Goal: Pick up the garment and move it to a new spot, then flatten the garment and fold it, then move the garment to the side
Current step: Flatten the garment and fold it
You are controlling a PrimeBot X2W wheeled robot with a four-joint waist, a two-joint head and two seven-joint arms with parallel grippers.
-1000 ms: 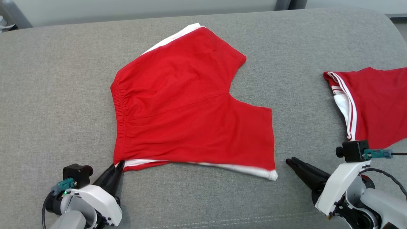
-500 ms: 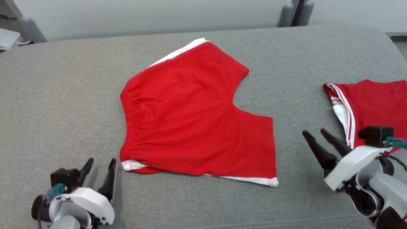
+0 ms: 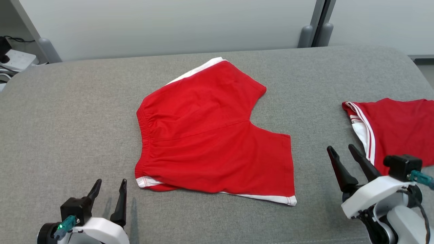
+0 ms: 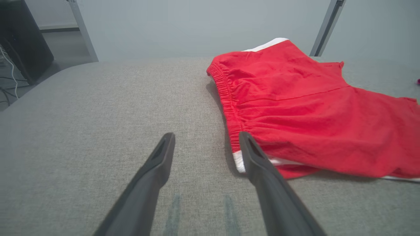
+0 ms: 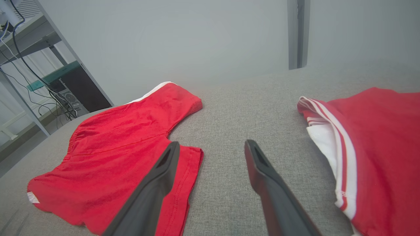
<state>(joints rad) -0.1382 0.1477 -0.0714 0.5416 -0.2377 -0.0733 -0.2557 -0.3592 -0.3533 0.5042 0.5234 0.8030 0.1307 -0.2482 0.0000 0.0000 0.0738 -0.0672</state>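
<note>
The red jersey shorts with white trim (image 3: 210, 142) are laid flat at the middle of the grey fabric surface (image 3: 67, 112). Light, limp cloth is judged likely; hem corners are best pinched. The left gripper (image 3: 111, 182) and right gripper (image 3: 340, 147) are spread, empty.

L gripper (image 3: 111, 183) sits at approx 7 o'clock in head view, dark fingers pointing btwn 12 and 1, jaws spread wide, empty. L wrist housing (image 3: 101, 232), white, is below it, w/ black L cam block (image 3: 75, 208) at its 10 o'clock.

R gripper (image 3: 340, 149) is at approx 4 o'clock, fingers leaning toward 11, jaws likewise wide, empty. White R wrist housing (image 3: 373, 193) is behind, R cam block (image 3: 401, 166) at its 1 o'clock.

In wrist views, L fingers (image 4: 157, 165) and R fingers (image 5: 262, 173) rise from 6 o'clock, well apart.
</note>
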